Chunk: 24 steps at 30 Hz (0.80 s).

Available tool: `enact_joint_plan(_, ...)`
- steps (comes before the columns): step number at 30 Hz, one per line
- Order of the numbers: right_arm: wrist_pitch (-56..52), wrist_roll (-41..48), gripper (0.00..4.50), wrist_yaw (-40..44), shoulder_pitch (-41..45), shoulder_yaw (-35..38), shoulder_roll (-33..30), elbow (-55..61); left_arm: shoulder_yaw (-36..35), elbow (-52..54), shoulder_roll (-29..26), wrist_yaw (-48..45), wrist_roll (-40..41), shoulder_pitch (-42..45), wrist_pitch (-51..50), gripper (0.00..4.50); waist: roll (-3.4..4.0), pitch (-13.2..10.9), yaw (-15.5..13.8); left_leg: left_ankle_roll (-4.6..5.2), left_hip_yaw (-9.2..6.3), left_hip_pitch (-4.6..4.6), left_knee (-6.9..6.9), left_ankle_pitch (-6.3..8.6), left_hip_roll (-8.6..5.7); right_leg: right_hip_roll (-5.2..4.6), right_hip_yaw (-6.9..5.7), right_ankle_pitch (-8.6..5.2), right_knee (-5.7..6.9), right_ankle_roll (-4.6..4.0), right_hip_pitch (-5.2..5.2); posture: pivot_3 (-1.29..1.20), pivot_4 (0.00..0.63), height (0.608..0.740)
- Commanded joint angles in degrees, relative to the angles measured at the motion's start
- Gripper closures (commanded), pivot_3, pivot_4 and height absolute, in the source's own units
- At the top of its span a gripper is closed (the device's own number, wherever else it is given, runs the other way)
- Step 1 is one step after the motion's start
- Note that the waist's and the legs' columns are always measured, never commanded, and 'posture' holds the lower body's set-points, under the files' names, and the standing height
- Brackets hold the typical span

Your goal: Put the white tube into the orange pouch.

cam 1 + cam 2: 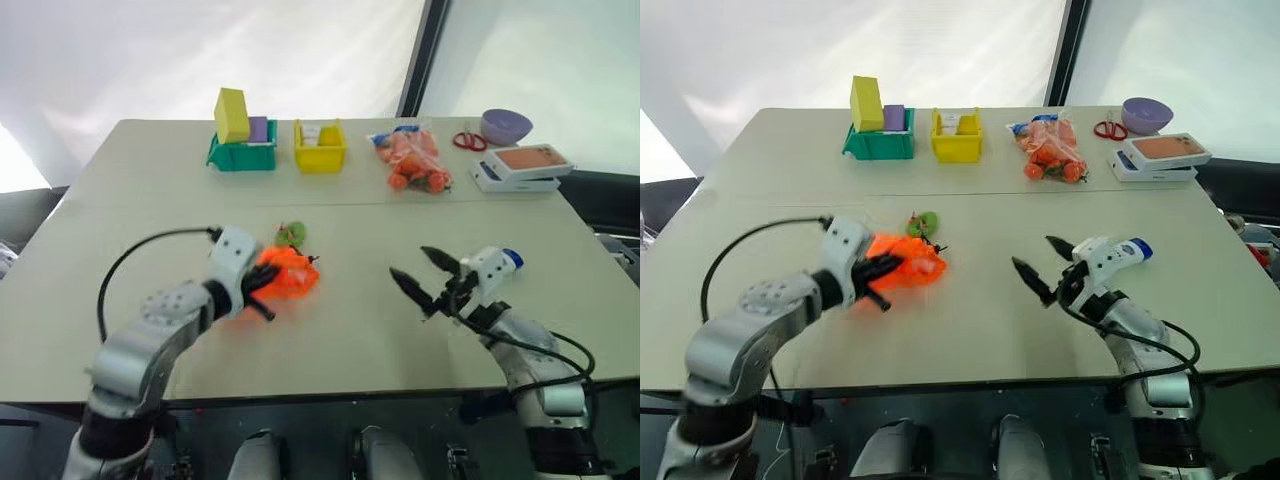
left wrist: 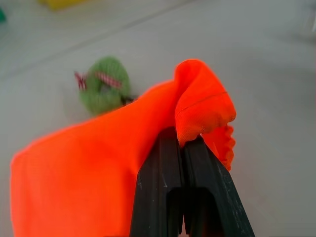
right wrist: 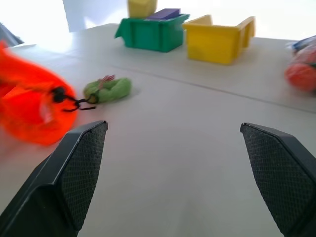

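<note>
Broad pale table [image 1: 330, 330], spanning nearly the whole head view. At twelve o'clock along its far edge, a row: green bin [image 1: 241, 153] with a yellow block [image 1: 231, 115] standing in it, yellow bin [image 1: 320, 148] just beside, clear bag of orange items [image 1: 413, 160] toward one o'clock, then flat white boxes [image 1: 525, 168], a purple bowl [image 1: 506, 126] and red-handled scissors [image 1: 467, 139] at two o'clock.

At nine o'clock of the table's middle, the left gripper [image 1: 262, 292], fingers [image 2: 185, 192] pressed together on a fold of the orange pouch [image 1: 288, 273], pinching the fabric near its gathered mouth; pouch bunched up against the fingers, whether clear of the tabletop or resting on it cannot be told. Round green tag [image 1: 291, 236] lying on the table just beyond the pouch, at about twelve o'clock of it, tied by a black cord [image 3: 74, 101].

At four o'clock of the middle, the right gripper [image 1: 425, 280], fingers [image 3: 79, 163] spread wide with bare table between them, holding nothing, aimed across toward the pouch, well apart from it.

The white tube [image 1: 508, 260] lying on the table just behind the right gripper's wrist, at three o'clock, blue cap showing, mostly hidden by the wrist housing.
</note>
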<state>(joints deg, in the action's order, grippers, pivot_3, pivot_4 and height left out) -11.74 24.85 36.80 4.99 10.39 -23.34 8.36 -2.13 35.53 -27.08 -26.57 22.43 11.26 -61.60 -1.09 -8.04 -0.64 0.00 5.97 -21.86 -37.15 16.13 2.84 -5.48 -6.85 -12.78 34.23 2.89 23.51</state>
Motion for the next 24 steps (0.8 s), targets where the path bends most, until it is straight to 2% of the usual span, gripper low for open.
enact_joint_plan(1,0.62,-0.12,0.00,-3.47,0.61,4.04,-0.64,-0.17,-2.86,3.38,-1.77,-2.23,2.69,-4.23,1.21,4.48,0.01,-0.01,-0.16,0.00,0.00,0.00,0.00,0.00,-0.01,-0.02,0.00,-0.01,-0.02,-0.01,-0.02,0.00,0.150,0.740)
enact_joint_plan(8,-1.20,-3.99,0.00,-12.54,-1.03,7.00,-0.65,1.25,1.05,2.66,-1.93,-2.92,3.00,-7.37,5.45,4.48,0.10,-0.03,-0.08,-0.02,0.00,-0.04,-0.04,0.01,-0.12,-0.17,0.05,-0.01,-0.13,-0.02,-0.07,0.00,0.150,0.740)
enact_joint_plan(13,-2.53,-13.29,0.00,-27.99,-2.55,9.18,2.25,3.85,4.87,-0.83,0.73,-1.49,2.22,-3.73,8.24,4.48,0.17,-0.05,-0.10,-0.01,-0.01,-0.08,0.00,0.01,-0.10,-0.13,0.06,-0.01,-0.12,-0.02,-0.01,0.00,0.150,0.740)
enact_joint_plan(18,-14.29,-15.25,0.00,-37.97,-1.55,8.34,7.50,10.26,7.23,-3.03,1.72,-1.36,1.47,-1.78,9.65,4.48,0.23,-0.04,0.22,-0.01,0.00,-0.09,0.00,0.01,-0.05,-0.09,0.08,0.00,-0.10,-0.01,0.02,0.00,0.150,0.740)
enact_joint_plan(24,-34.12,-14.59,0.00,-50.30,8.29,9.58,16.42,15.90,8.53,-5.33,2.43,-1.50,1.42,0.69,11.06,4.48,0.29,-0.06,0.36,-0.02,-0.02,-0.13,-0.01,-0.01,-0.03,-0.07,0.09,0.02,-0.04,-0.03,0.11,0.00,0.150,0.740)
